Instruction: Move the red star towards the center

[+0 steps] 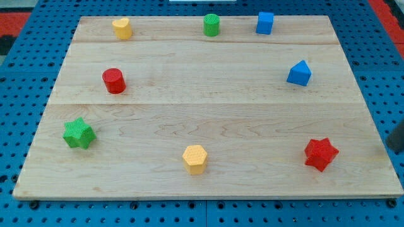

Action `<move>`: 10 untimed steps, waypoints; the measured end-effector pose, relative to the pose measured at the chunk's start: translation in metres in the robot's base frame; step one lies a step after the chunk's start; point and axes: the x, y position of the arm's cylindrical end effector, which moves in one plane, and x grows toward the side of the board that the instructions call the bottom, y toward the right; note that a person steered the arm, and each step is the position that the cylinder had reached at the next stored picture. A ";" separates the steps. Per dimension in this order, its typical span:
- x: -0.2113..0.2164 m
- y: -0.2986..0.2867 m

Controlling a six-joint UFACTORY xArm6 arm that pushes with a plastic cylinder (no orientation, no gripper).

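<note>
The red star [321,154] sits near the lower right corner of the wooden table [208,94], well apart from the other blocks; its nearest neighbours are the yellow hexagon [195,158] toward the view's bottom centre and the blue block [299,73] above it. A dark shape at the view's right edge [396,137] is part of the rod, and the tip itself shows there, low down and to the right of the red star. The arm carries no hand, only the rod, so nothing opens or closes.

The star looks like a small, light, rigid plastic piece that should slide easily on the smooth wood. Its points may make it spin if pushed off-centre. Contact is best made on its lower right side, in a notch between two points, pushing toward the view's upper left.
</note>
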 end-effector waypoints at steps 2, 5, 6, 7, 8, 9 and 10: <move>0.006 -0.137; 0.001 -0.191; -0.010 -0.154; -0.024 -0.118; -0.066 -0.144; -0.078 -0.190; -0.080 -0.191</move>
